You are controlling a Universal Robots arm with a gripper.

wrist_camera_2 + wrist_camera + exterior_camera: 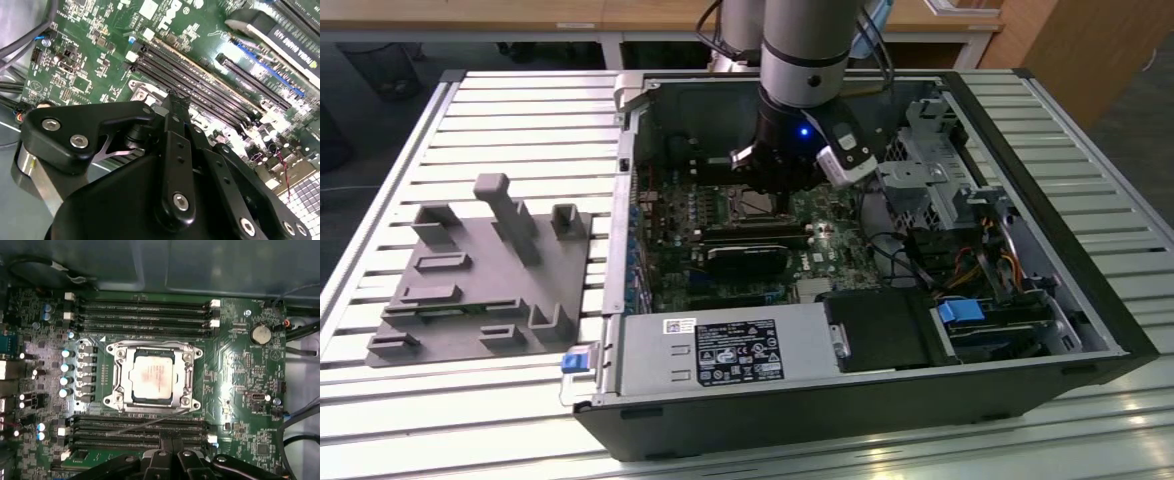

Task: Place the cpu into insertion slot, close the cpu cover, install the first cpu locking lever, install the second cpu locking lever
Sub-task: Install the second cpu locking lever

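Fingers (170,445) closed, gripping nothing, poised just beside the slot (154,377). Cpu (153,375) seated in the slot, framed by the cover (187,374) lying flat on it.

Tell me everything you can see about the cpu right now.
In the first wrist view the cpu is a flat square chip with a pale silvery face. It lies level in the insertion slot on the green board, framed by the silvery cpu cover. The end effector sits apart from it, over the long black slots.
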